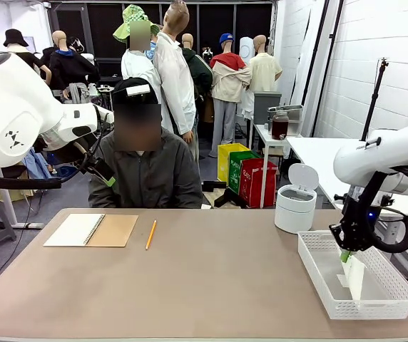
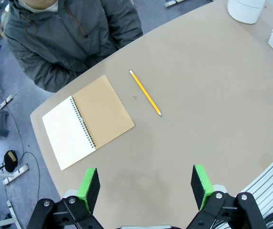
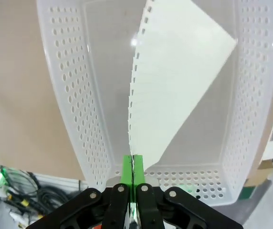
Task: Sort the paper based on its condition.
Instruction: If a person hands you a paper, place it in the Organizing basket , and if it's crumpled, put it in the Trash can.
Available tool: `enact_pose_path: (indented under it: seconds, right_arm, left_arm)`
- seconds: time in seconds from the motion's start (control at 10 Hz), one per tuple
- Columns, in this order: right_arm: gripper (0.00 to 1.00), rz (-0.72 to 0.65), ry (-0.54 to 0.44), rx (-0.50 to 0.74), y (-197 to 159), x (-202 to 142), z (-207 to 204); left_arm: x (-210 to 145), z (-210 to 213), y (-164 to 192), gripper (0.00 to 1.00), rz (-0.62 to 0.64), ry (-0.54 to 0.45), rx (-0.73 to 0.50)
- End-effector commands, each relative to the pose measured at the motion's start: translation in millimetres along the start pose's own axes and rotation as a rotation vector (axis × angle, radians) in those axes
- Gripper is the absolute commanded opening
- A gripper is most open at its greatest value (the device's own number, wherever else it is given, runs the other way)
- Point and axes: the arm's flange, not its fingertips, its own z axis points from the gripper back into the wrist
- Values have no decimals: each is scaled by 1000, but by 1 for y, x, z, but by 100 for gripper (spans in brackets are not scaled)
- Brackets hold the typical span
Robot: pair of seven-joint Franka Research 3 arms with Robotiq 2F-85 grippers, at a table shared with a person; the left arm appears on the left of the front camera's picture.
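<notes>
Right gripper (image 3: pixel 132 164): pinching the paper (image 3: pixel 174 71) shut by 1 corner, dangling it into the white basket (image 3: pixel 62 95) at 4 o'clock for sorting.
Left gripper (image 2: pixel 146 186): hovering wide open, holding nothing, above the spiral notebook (image 2: pixel 86 119) at 11 o'clock.

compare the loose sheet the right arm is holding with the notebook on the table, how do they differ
The paper is a single loose sheet; the spiral notebook is bound by a wire coil with a brown cover folded open.
The paper hangs in the right gripper, jaws shut on its corner, over the white perforated basket; the notebook lies flat on the table near the person.
The paper has a ragged, hole-punched edge; the notebook's edges look clean.
Both show white pages.
</notes>
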Motion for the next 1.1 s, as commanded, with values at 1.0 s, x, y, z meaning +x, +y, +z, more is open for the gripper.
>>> enact_pose_path:
  seconds: [1.0]
  right_arm:
    - [16, 104, 85, -92, 46, 9, -41]
  left_arm:
    - [1, 1, 1, 100, 1, 2, 0]
